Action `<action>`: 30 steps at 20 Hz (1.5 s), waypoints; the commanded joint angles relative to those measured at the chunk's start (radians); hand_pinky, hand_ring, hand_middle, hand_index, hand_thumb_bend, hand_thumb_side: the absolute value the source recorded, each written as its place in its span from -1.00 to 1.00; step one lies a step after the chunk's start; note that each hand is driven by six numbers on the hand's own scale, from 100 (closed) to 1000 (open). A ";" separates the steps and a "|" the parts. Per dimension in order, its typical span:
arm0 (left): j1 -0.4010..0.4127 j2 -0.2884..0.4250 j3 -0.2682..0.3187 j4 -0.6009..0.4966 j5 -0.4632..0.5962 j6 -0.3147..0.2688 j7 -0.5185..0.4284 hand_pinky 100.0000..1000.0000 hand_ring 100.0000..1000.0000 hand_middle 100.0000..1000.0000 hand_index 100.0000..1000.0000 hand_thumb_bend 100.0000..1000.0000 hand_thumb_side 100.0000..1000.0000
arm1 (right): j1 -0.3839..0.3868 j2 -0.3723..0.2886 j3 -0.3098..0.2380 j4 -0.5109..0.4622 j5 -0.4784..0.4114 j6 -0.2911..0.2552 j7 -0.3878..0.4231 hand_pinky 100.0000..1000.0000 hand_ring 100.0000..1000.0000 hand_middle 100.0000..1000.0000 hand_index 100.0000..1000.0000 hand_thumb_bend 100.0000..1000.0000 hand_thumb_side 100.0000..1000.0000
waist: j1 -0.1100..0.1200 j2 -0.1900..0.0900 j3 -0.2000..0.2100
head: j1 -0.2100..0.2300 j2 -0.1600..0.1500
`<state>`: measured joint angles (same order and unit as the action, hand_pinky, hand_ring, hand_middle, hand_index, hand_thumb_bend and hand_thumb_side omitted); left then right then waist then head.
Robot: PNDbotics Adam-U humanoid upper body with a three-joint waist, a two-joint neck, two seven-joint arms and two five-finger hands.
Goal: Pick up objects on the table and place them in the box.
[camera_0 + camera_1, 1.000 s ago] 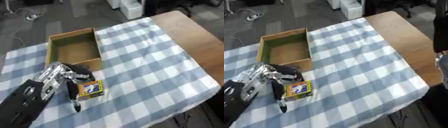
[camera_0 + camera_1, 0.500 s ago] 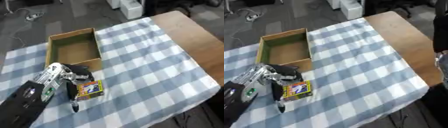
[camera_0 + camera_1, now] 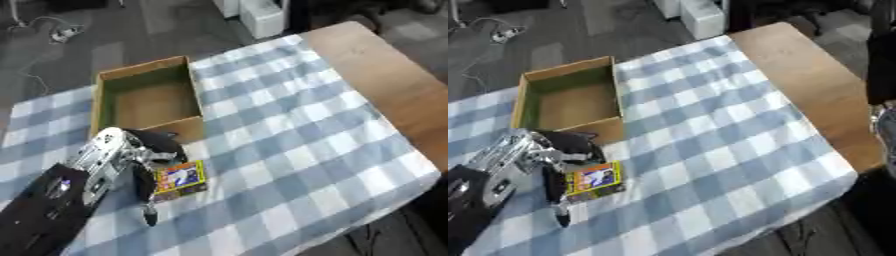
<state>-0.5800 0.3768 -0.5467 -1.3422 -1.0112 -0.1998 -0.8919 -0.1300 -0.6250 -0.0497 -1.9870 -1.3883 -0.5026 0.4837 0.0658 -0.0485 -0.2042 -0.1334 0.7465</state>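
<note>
A: Cardboard, open on top: the box (image 3: 147,102) sits toward the far left of the bench (image 3: 376,80), on the blue-and-white checked cloth (image 3: 289,135). From here its inside looks bare.

B: And the thing to pick up?

A: 1 small flat packet (image 3: 180,178), yellow with a blue picture, lies on the cloth just near of the box's near wall, apart from it.

B: Where is the left hand?

A: The left hand (image 3: 122,157) comes in from the near-left corner. Its fingers are spread open at the packet's left edge, one dark finger (image 3: 145,197) running down along that side. They do not pinch the packet.

B: The right hand?

A: Only a bit of the right arm (image 3: 883,100) and hand shows at the right edge of the right eye view; the hand points up.
</note>
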 commanded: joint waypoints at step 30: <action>0.003 -0.010 0.012 0.071 -0.126 -0.076 0.094 -0.53 0.08 0.47 0.79 0.35 -0.42 | -0.020 -0.029 -0.012 -0.013 -0.004 -0.004 -0.007 -0.39 -0.52 -0.45 0.04 -1.00 1.00 | -0.005 -0.006 -0.002 | -0.018 -0.007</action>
<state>-0.5794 0.3590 -0.5395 -1.2838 -1.1167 -0.2680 -0.8037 -0.1376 -0.6250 -0.0498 -1.9870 -1.3897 -0.5059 0.4784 0.0658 -0.0499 -0.2071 -0.1423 0.7465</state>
